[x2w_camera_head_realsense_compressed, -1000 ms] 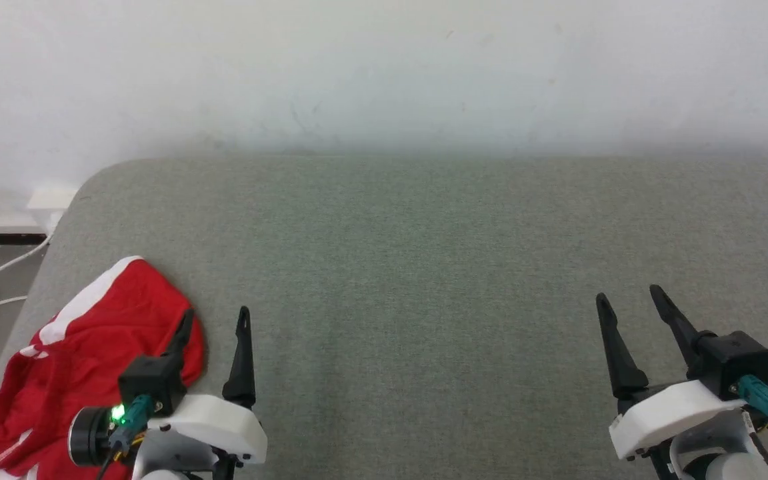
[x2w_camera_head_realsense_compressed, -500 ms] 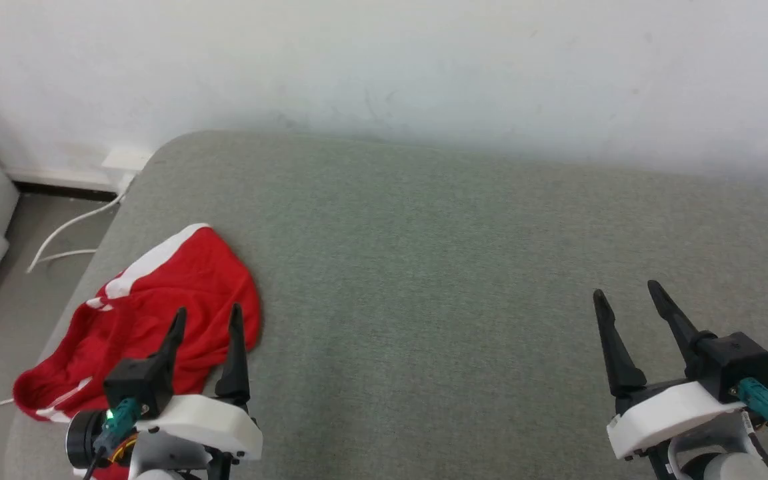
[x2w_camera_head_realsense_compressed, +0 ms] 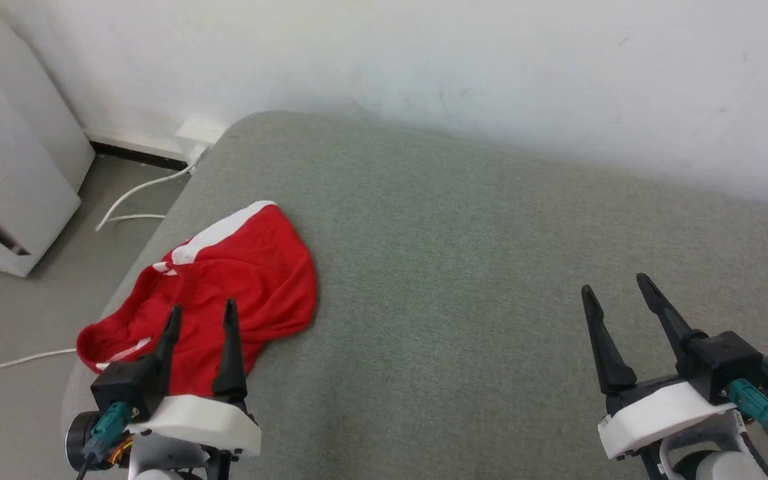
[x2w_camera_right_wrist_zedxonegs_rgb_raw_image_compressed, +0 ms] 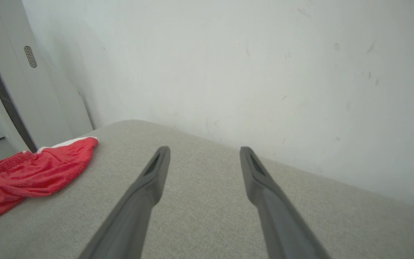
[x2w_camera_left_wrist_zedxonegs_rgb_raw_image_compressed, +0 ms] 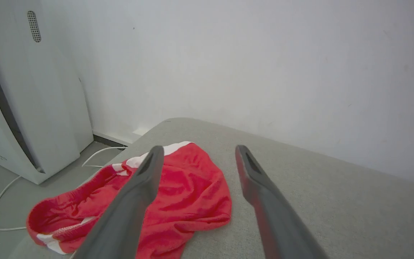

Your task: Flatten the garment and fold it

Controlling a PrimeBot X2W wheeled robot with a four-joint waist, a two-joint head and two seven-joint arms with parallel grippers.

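The garment [x2w_camera_head_realsense_compressed: 237, 280], bright red with white trim, lies crumpled near the left corner of the grey-green cushion [x2w_camera_head_realsense_compressed: 477, 267]. In the left wrist view the garment [x2w_camera_left_wrist_zedxonegs_rgb_raw_image_compressed: 185, 190] sits just beyond the fingers. My left gripper [x2w_camera_head_realsense_compressed: 201, 310] hovers open over the garment's near part, nothing between its fingers. My right gripper [x2w_camera_head_realsense_compressed: 614, 287] stands open over bare cushion far to the right. The right wrist view has the garment [x2w_camera_right_wrist_zedxonegs_rgb_raw_image_compressed: 31, 169] at its left edge and the gripper [x2w_camera_right_wrist_zedxonegs_rgb_raw_image_compressed: 203, 149] open over cushion.
A white wall [x2w_camera_head_realsense_compressed: 424, 60] runs behind the cushion. A white appliance [x2w_camera_head_realsense_compressed: 4, 167] stands on the floor at left, with a white cable [x2w_camera_head_realsense_compressed: 131, 197] trailing beside the cushion's left edge. The cushion's rounded corner [x2w_camera_head_realsense_compressed: 237, 123] is at the back left.
The head camera has turned left, so the whole scene shifted right and the appliance came into view. Both grippers stay open; the left one now points over the garment.
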